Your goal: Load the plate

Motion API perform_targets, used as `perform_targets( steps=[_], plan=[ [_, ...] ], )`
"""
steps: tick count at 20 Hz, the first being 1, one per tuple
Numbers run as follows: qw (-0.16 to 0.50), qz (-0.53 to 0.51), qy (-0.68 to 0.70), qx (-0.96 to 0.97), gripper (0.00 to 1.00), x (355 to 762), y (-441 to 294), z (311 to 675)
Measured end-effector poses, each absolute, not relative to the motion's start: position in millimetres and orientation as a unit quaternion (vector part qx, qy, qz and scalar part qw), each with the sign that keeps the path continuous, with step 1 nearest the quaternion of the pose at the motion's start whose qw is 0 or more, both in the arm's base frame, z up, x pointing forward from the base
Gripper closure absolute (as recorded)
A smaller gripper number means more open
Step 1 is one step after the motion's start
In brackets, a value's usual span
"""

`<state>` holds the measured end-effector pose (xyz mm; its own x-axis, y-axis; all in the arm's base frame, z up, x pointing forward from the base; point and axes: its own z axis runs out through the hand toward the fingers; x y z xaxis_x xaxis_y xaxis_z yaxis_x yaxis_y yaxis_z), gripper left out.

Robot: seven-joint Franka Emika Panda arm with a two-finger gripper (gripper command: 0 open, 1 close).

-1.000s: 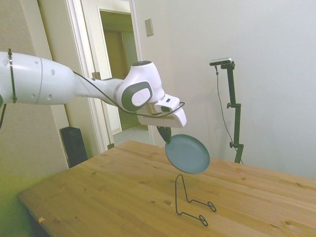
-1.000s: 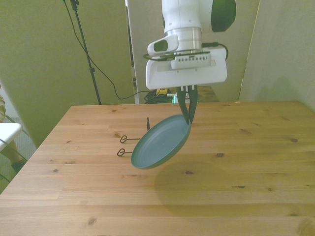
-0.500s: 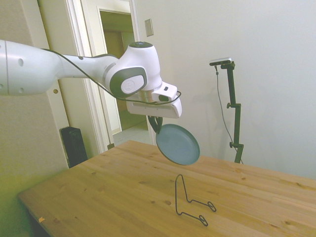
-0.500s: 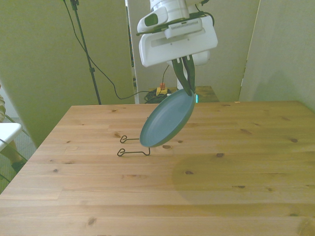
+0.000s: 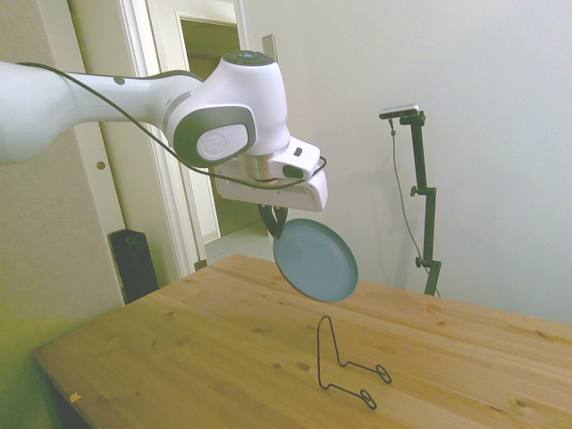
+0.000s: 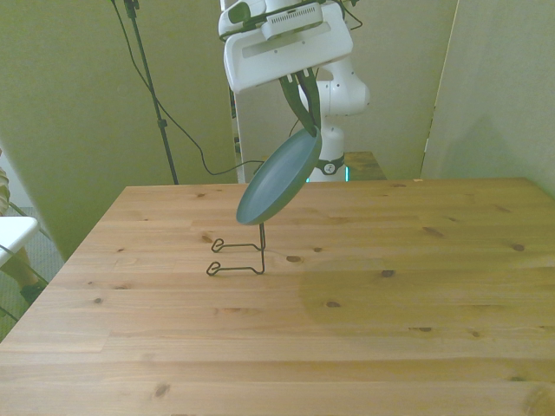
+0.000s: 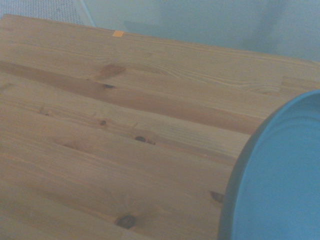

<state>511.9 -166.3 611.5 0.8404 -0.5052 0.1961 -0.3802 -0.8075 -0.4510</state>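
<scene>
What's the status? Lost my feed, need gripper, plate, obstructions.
Gripper shut on the plate rim. Plate tilted, airborne above wire stand, not touching. Nothing in between.

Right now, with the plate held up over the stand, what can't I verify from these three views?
- Wrist view: most of the plate is cut off by the picture's edge; the wire stand is out of frame.
- Front view: the plate covers the top of the wire stand.
- Side view: the tool's contact with the rim is too small and dark to make out.

Soft even light, blurry wrist view
</scene>
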Motion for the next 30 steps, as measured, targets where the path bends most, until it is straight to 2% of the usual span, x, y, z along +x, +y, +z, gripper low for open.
perform_targets(
  steps=[5, 11, 20, 30],
  plan=[
    [0.218, -0.149, 0.231, -0.936, 1.00, 494, -185, 618],
    [0.215, -0.148, 0.231, -0.937, 1.00, 500, -183, 611],
    [0.269, -0.136, 0.225, -0.927, 1.00, 464, -252, 609],
    [0.322, -0.110, 0.174, -0.924, 1.00, 472, -283, 570]
  ],
)
